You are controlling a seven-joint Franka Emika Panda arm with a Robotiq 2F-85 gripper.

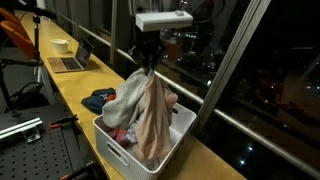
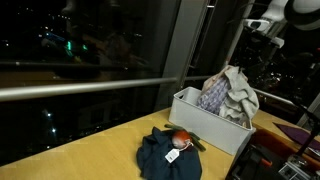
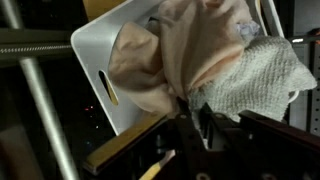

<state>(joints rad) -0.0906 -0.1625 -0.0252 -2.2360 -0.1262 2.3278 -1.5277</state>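
A robot arm's tool [image 1: 150, 67] is clamped on the gathered top of a peach cloth [image 1: 153, 122], which hangs straight down from it in an exterior view, its lower folds sunk inside a white laundry bin [image 1: 112, 143] on a long wooden tabletop [image 1: 78, 85]. At ten o'clock from the peach cloth, a white knitted towel [image 1: 126, 95] drapes against it and over the bin's other contents. In the wrist view the tool [image 3: 192, 118] pinches the peach cloth [image 3: 165, 50] at the middle, with the knitted towel [image 3: 258, 70] at three o'clock and the bin's handle-slotted wall [image 3: 98, 55] at nine o'clock. A dark blue garment [image 1: 99, 100] lies crumpled on the tabletop just beside the bin, at ten o'clock from it; from the opposite exterior view the garment [image 2: 165, 158] sits at seven o'clock from the bin [image 2: 198, 118], with a small red-and-white object [image 2: 180, 144] on it. Farther along the tabletop, at eleven o'clock, stand an open laptop [image 1: 72, 58] and a cup [image 1: 60, 45].
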